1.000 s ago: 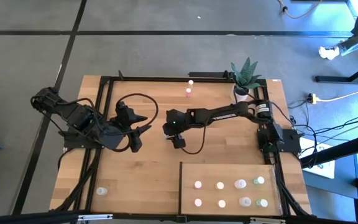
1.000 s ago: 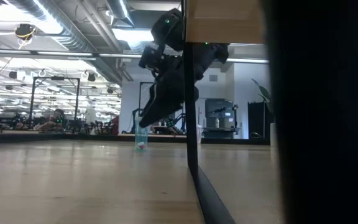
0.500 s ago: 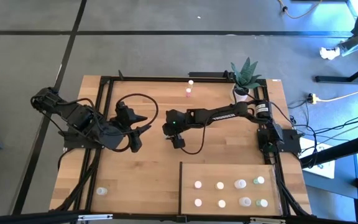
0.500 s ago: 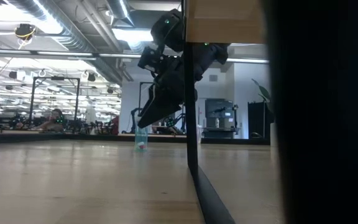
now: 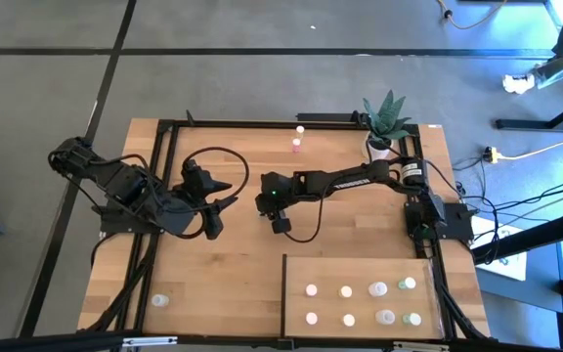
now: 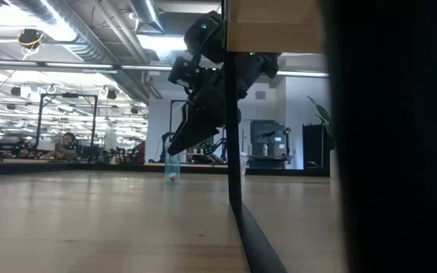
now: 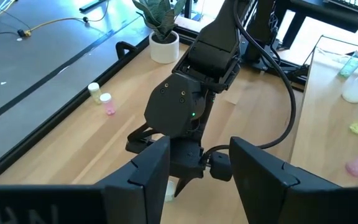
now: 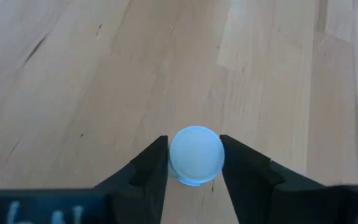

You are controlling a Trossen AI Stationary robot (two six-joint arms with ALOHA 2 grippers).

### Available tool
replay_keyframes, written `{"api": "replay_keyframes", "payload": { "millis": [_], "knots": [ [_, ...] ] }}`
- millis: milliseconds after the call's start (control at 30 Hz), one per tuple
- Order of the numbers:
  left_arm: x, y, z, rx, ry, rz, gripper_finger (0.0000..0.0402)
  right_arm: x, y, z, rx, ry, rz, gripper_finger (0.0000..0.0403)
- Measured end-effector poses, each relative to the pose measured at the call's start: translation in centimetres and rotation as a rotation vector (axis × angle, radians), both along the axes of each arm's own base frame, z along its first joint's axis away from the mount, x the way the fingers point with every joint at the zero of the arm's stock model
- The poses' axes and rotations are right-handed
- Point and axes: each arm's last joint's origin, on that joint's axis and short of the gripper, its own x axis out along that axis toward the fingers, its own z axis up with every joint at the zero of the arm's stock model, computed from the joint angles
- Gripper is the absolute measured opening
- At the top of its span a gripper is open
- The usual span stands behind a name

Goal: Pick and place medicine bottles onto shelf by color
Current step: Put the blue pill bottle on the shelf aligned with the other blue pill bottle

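1. Whitish round cap dead centre between the right gripper [image 8: 194,163] fingers [image 8: 145,171] in the right wrist view: that's one of the medicine bottles [image 8: 196,155], standing upright on the bench [image 5: 233,284]. The fingers sit right up against both sides of the cap, so I'd call it clamped, or a hair off it.
2. In the high view this gripper [image 5: 280,223] is mid-frame, just above the shelf's [image 5: 296,293] upper-left corner. The bottle itself is hidden under it there.
3. The shelf is the pale panel at lower right of the high view, already carrying two rows of bottles, white-ish ones left and greenish ones right.
4. Two more bottles wait at top centre near the potted plant [image 5: 385,119], and one sits alone at lower left.
5. The left gripper [image 7: 191,168] is parked left of centre, fingers apart with nothing between them, pointed at the other arm.
6. To do this step well, I'd guess: make sure the squeeze is even on both sides before lifting, since the bottle is tiny and round and could pop out sideways. Lift straight up, keep it upright, then carry it over the shelf's dark edge instead of dragging it.
7. Colour of this one reads pale bluish-white to me, hard to be sure, so check it against the rows before picking a slot.
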Motion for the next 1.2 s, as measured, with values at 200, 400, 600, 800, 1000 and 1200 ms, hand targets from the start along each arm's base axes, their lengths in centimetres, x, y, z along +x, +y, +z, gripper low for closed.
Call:
{"api": "replay_keyframes", "payload": {
  "millis": [200,400,600,800,1000,1200],
  "knots": [
    [0.0,0.0,0.0,0.000,0.000,0.000,0.0160,0.0,0.0,0.0,0.014,0.002,-0.018,0.0120],
    [0.0,0.0,0.0,0.000,0.000,0.000,0.0160,0.0,0.0,0.0,0.019,0.004,-0.049,0.0136],
    [0.0,0.0,0.0,0.000,0.000,0.000,0.0160,0.0,0.0,0.0,0.040,0.006,-0.071,0.0131],
    [0.0,0.0,0.0,0.000,0.000,0.000,0.0160,-0.2,0.0,0.8,0.094,-0.004,-0.118,0.0129],
    [0.0,0.0,0.0,-0.005,0.004,-0.007,0.0160,-1.2,0.0,4.0,0.097,-0.037,-0.121,0.0130],
    [0.0,0.0,0.0,-0.005,0.008,-0.009,0.0160,-3.3,0.2,7.7,0.137,-0.014,-0.168,0.0130]
  ]
}}
